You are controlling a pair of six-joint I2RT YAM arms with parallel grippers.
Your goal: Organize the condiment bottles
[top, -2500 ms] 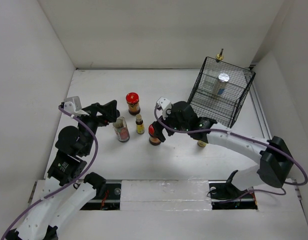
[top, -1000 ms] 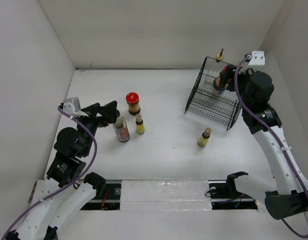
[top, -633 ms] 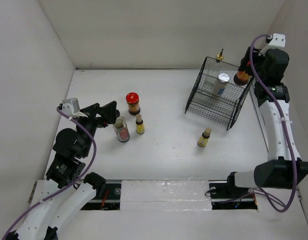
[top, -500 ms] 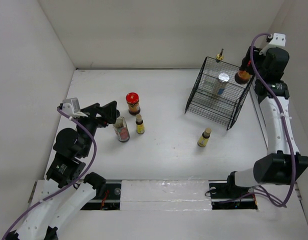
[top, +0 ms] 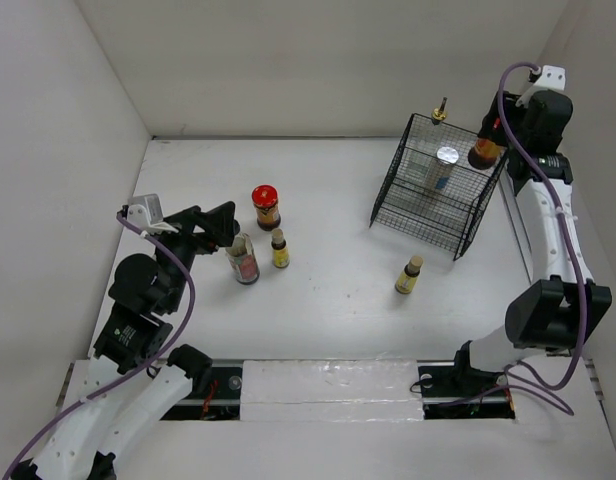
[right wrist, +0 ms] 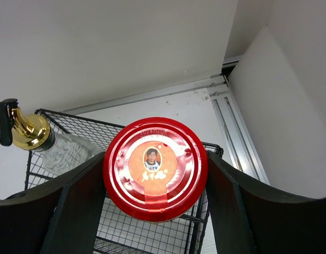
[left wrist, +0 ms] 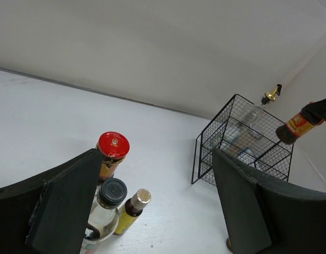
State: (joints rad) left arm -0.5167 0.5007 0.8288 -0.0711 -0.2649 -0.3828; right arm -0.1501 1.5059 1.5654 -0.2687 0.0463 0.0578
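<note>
My right gripper (top: pixel 491 140) is shut on a red-lidded dark jar (top: pixel 482 154), holding it in the air over the right rear rim of the black wire basket (top: pixel 424 216). In the right wrist view its lid (right wrist: pixel 155 168) fills the space between my fingers. The gold-spouted bottle (top: pixel 440 111) and the silver-capped shaker (top: pixel 446 157) stand inside the basket. The other red-lidded jar (top: pixel 265 206), a small yellow bottle (top: pixel 279 248) and the reddish-labelled clear jar (top: pixel 242 259) stand near my open left gripper (top: pixel 214 224). A second yellow bottle (top: pixel 409 274) stands alone in front of the basket.
White walls close in the table on three sides. A metal rail (top: pixel 518 225) runs along the right wall beside the basket. In the left wrist view the basket (left wrist: pixel 242 143) is to the far right and the three bottles sit between my fingers (left wrist: pixel 62 206).
My right arm carried the red-lidded jar from the middle of the table up to the basket's right rear rim. Over the last half second it barely shifted. The left arm stayed still.
</note>
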